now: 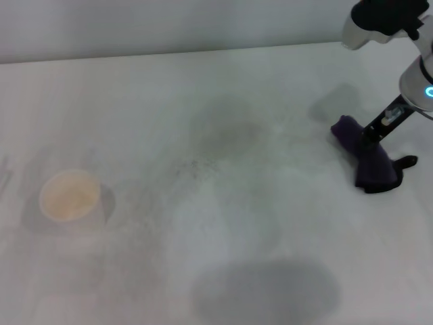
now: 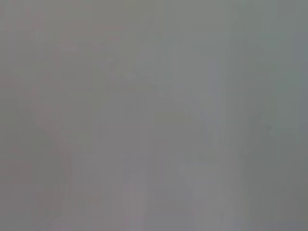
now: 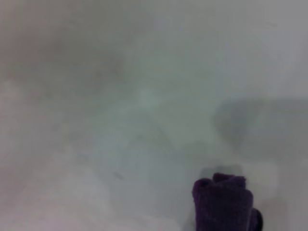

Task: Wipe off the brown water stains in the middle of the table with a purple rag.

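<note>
A: Starting at the left of the head view, what is sitting there?

B: A paper cup (image 1: 70, 196) is standing upright on the table (image 1: 135, 101), well to the left, with a pale tan inside. The left arm is not showing in the head view, and its wrist camera is giving only a blank grey field, so nothing can be told of the left gripper.

A: And moving toward the middle?

B: The brown water stains (image 1: 233, 132) are lying as a faint tan-brown blotch near the table's centre, with small dark speckles trailing down and to the left of it. Nothing is touching the blotch.

A: Then the right side?

B: The purple rag (image 1: 365, 152) is lying bunched on the table, well apart from the stains, its black edging and loop tab poking out at its near right corner. The right gripper (image 1: 369, 135) is reaching down onto the rag, its dark fingers buried in the folds. The jaws appear to be clenching the cloth. In the right wrist view the rag (image 3: 224, 202) is showing as a rolled dark purple bundle resting on the white surface.
</note>
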### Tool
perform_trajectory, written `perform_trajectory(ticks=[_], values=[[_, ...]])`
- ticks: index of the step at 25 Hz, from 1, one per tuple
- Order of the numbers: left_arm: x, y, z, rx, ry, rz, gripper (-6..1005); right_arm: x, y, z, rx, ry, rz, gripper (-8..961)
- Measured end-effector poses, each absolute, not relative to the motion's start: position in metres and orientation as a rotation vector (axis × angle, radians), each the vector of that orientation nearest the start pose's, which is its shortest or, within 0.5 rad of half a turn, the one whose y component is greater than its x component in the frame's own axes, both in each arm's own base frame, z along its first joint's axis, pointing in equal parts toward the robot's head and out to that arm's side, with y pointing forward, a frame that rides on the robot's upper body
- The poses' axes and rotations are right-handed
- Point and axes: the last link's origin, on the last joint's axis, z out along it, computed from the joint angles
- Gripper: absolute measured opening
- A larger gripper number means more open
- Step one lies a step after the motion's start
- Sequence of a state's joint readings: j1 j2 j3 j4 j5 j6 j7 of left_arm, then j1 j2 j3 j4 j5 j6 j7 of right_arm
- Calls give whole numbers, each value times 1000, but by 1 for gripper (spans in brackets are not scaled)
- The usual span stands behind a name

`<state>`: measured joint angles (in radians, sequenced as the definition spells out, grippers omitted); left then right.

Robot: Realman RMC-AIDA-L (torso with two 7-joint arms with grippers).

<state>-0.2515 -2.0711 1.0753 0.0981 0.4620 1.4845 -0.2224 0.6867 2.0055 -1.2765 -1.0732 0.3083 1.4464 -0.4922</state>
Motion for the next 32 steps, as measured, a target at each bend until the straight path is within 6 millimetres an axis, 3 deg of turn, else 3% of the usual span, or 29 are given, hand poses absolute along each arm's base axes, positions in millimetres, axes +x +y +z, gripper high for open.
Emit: perform_trajectory(ticks=[7,13,17,24,29,32], values=[[-359,263,31,-1547,-342,-729,892,259,392,38,-2194,1106,-685,100],[-359,264,31,-1548,-339,-731,892,255,388,25,-2293,1125,-631,102],[-358,265,32,-1547,-335,-732,892,257,390,27,-2286,1142,-600,283],[-356,269,33,-1547,-322,-739,893,275,399,64,-2194,1198,-388,462],[-355,275,36,-1519,-332,-740,893,293,410,97,-2102,1127,-149,573],[-355,280,36,-1513,-342,-736,893,303,412,113,-2059,1069,-9,577]])
